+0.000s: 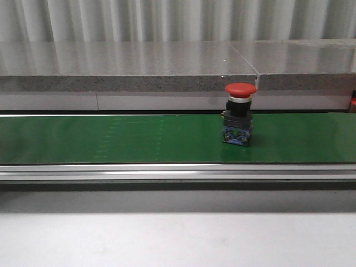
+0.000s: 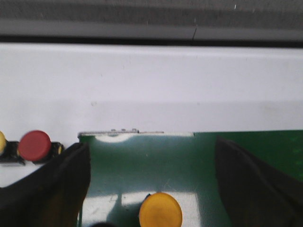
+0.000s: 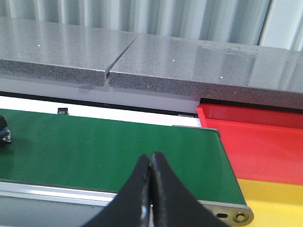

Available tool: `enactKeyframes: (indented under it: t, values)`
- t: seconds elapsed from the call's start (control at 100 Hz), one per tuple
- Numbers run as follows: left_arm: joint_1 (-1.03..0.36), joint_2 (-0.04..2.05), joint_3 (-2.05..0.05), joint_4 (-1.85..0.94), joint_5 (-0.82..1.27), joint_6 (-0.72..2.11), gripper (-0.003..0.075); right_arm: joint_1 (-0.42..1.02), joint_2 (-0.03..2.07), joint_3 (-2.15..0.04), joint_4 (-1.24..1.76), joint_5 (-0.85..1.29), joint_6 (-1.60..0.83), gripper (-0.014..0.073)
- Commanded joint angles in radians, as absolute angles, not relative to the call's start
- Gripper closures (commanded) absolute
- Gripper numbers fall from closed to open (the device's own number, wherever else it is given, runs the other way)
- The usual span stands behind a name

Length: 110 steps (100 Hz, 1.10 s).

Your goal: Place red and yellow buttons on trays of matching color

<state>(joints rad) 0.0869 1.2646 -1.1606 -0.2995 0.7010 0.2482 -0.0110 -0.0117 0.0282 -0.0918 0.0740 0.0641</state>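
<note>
A red button with a black and blue base stands upright on the green belt, right of centre. In the left wrist view my left gripper is open over the belt's end, and a yellow button sits between its wide-spread fingers, touching neither. Beside the belt another red button rests on the white surface, with a yellow one at the frame edge. My right gripper is shut and empty above the belt's near rail. The red tray and yellow tray lie past the belt's end.
A grey stone ledge runs behind the belt. An aluminium rail borders the belt's near side, with a grey table surface in front. A dark button base shows at the edge of the right wrist view.
</note>
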Motion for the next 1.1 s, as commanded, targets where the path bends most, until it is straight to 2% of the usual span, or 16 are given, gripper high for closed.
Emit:
enactKeyframes:
  t: [0.0, 0.35, 0.54, 0.66, 0.9, 1.09]
  values:
    - [0.079, 1.168, -1.173, -0.325, 0.611, 0.252, 0.0204, -0.014, -0.009, 0.022, -0.104, -0.009, 0.060, 0.0662]
    - [0.079, 0.788, -0.828, -0.325, 0.436, 0.252, 0.0204, -0.014, -0.009, 0.022, -0.104, -0.049, 0.060, 0.0662]
    - [0.079, 0.593, -0.644, -0.325, 0.434, 0.252, 0.0231, -0.014, -0.009, 0.022, -0.104, -0.072, 0.060, 0.0662]
    - [0.079, 0.496, -0.564, -0.325, 0.434, 0.252, 0.0343, -0.014, -0.009, 0.018, -0.104, -0.102, 0.060, 0.0662]
    - [0.079, 0.409, -0.507, -0.325, 0.426, 0.252, 0.0734, -0.014, 0.020, -0.122, -0.061, -0.051, 0.060, 0.0662]
    - [0.079, 0.411, -0.507, -0.325, 0.423, 0.252, 0.0740, -0.014, 0.169, -0.364, -0.060, 0.209, 0.060, 0.0662]
